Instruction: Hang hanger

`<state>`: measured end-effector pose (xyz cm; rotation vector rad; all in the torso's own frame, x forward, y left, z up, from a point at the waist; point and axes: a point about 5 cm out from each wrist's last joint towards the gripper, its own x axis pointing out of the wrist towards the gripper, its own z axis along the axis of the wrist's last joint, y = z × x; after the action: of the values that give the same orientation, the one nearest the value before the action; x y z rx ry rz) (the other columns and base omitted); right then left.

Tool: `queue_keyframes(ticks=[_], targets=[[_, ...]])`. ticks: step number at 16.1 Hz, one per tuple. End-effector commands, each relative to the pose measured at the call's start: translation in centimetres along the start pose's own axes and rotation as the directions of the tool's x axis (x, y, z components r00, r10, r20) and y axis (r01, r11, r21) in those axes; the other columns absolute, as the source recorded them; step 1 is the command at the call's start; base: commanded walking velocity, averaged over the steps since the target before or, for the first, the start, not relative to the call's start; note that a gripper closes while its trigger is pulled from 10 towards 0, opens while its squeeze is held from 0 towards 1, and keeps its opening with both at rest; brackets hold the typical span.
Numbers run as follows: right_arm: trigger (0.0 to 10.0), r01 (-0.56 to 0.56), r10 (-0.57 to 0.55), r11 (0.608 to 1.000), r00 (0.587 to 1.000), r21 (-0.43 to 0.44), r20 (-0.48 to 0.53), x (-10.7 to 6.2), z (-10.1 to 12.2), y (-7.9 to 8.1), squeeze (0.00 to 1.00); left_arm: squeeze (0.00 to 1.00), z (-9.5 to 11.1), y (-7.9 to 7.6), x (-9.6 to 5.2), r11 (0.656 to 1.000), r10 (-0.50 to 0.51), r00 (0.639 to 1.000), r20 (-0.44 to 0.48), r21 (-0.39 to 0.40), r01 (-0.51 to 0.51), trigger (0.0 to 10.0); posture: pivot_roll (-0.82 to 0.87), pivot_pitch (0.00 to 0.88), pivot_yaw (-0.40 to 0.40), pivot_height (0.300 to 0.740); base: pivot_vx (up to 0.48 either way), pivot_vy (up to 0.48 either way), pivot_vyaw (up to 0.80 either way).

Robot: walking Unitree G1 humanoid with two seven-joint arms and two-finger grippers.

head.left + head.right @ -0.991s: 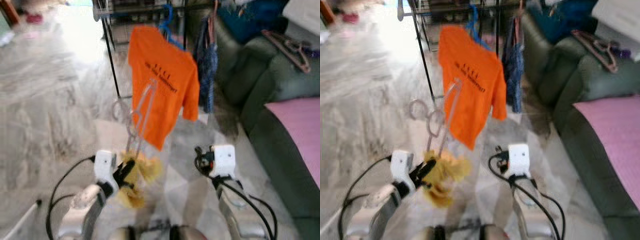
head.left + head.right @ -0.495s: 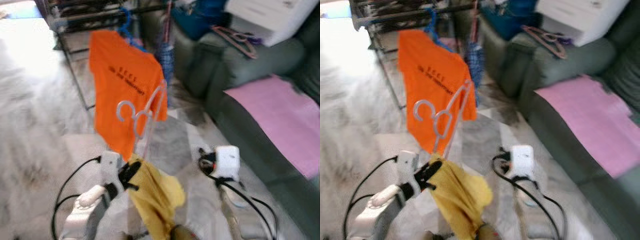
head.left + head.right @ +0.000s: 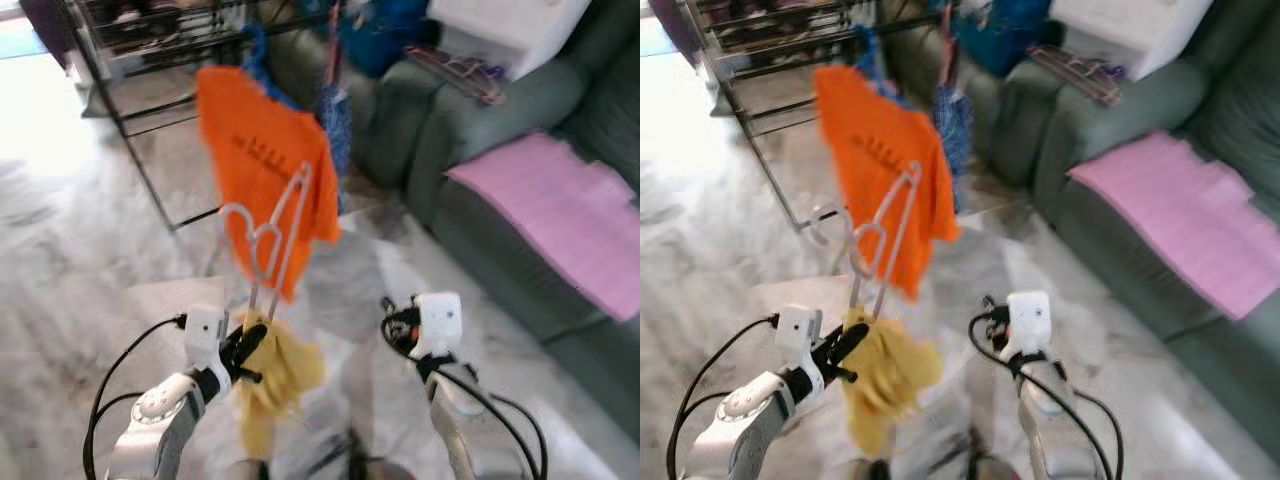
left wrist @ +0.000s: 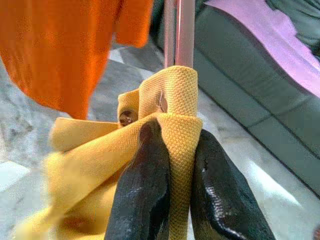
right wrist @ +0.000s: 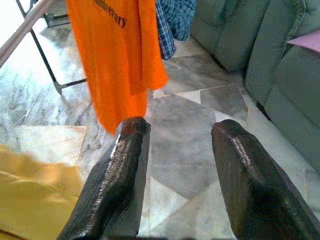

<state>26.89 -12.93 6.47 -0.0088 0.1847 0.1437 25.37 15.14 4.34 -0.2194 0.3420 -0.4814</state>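
A pale pink hanger stands upright from my left gripper, with a yellow garment draped on it and hanging below. The left gripper's fingers are shut on the yellow cloth over the hanger's bar. Ahead stands a black clothes rack with an orange T-shirt and a blue checked garment hanging from it. My right gripper is held at the same height to the right, open and empty, its fingers spread.
A dark green sofa runs along the right, with a pink cloth on its seat and spare hangers on its arm. A white box sits behind. Grey marble floor spreads to the left.
The camera has swung, shifting the whole scene. The yellow garment now hangs more bunched and closer under the left gripper. Both grippers have moved and turned a little, the left keeping its hold.
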Motion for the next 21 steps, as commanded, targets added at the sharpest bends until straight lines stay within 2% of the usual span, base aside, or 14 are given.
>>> queue_keyframes(ticks=[1,4,6,8,9,10,11,12,13,14,16,17,18,21], targets=[[10.0,0.020,-0.021,1.000,0.999,-0.013,-0.029,-0.4,-0.7,-0.8,0.00,0.00,0.3,-0.9,0.3,0.997,-0.066,0.998,0.016,0.045,0.065,10.0,-0.12,0.185,-0.025,0.740,0.000,0.000,0.00],[10.0,-0.010,0.010,1.000,0.999,-0.016,-0.030,-0.6,-0.8,-0.4,0.00,0.00,0.8,-0.7,0.3,0.991,-0.105,0.994,0.021,0.084,0.103,10.0,-0.12,0.191,-0.024,0.740,0.000,0.000,0.00],[10.0,-0.026,0.025,1.000,0.999,-0.006,-0.033,-0.7,-0.9,-0.3,0.00,0.00,1.6,-0.9,0.4,0.979,-0.174,0.984,0.037,0.119,0.168,10.0,-0.12,0.191,-0.024,0.740,0.000,0.000,0.00],[10.0,-0.072,0.070,0.996,0.997,-0.052,-0.038,-1.0,-1.0,-0.7,0.00,0.00,3.7,-0.8,0.5,0.936,-0.277,0.960,0.035,0.234,0.261,10.0,-0.12,0.193,-0.027,0.740,0.000,0.000,0.00],[10.0,-0.084,0.082,0.995,0.996,-0.054,-0.038,-1.0,-1.0,-0.9,0.00,0.00,4.5,-0.6,0.6,0.924,-0.294,0.955,0.036,0.268,0.274,10.0,-0.12,0.193,-0.027,0.740,0.000,0.000,0.00],[10.0,-0.128,0.124,0.987,0.991,-0.096,-0.042,-1.1,-0.9,-1.3,0.00,0.00,5.9,-0.4,0.6,0.901,-0.349,0.936,0.042,0.291,0.323,10.0,-0.12,0.194,-0.028,0.740,0.000,0.000,0.00],[10.0,-0.192,0.187,0.973,0.981,-0.129,-0.054,-1.1,-0.6,-2.0,0.00,0.00,8.2,-0.3,0.4,0.853,-0.465,0.885,0.036,0.285,0.437,10.0,-0.12,0.195,-0.025,0.740,0.000,0.000,0.00],[10.0,-0.206,0.200,0.969,0.978,-0.133,-0.059,-1.1,-0.6,-2.2,0.00,0.00,8.7,-0.3,0.3,0.842,-0.485,0.874,0.027,0.285,0.458,10.0,-0.12,0.195,-0.025,0.740,0.000,0.000,0.00],[10.0,-0.257,0.250,0.956,0.966,-0.144,-0.066,-0.9,-0.1,-2.9,0.00,0.00,10.2,-0.3,0.0,0.785,-0.556,0.831,-0.020,0.314,0.533,10.0,-0.13,0.194,-0.022,0.740,0.000,0.000,0.00],[10.0,-0.301,0.293,0.941,0.953,-0.154,-0.074,-0.8,0.3,-3.4,0.00,0.00,11.2,-0.7,-0.6,0.722,-0.636,0.769,-0.069,0.298,0.624,10.0,-0.13,0.194,-0.022,0.740,0.000,0.000,0.00],[10.0,-0.406,0.401,0.902,0.914,-0.147,-0.066,-0.9,1.7,-4.3,0.00,0.00,12.8,-1.5,-1.8,0.572,-0.758,0.627,-0.179,0.279,0.771,10.0,-0.13,0.191,-0.019,0.740,0.000,0.000,0.00],[10.0,-0.420,0.415,0.897,0.908,-0.141,-0.065,-0.9,1.9,-4.3,0.00,0.00,12.9,-1.6,-1.9,0.562,-0.767,0.614,-0.185,0.269,0.782,10.0,-0.13,0.188,-0.014,0.740,0.000,0.000,0.00],[10.0,-0.461,0.456,0.878,0.888,-0.131,-0.069,-1.1,2.1,-4.4,0.00,0.00,13.1,-1.7,-2.0,0.532,-0.782,0.586,-0.212,0.264,0.805,10.0,-0.13,0.187,-0.012,0.740,0.000,0.000,0.00],[10.0,-0.597,0.593,0.800,0.802,-0.059,-0.072,-2.0,2.6,-3.9,0.00,0.00,13.5,-2.3,-2.3,0.478,-0.814,0.529,-0.241,0.240,0.845,10.0,-0.13,0.188,-0.004,0.740,0.000,0.000,0.00]])
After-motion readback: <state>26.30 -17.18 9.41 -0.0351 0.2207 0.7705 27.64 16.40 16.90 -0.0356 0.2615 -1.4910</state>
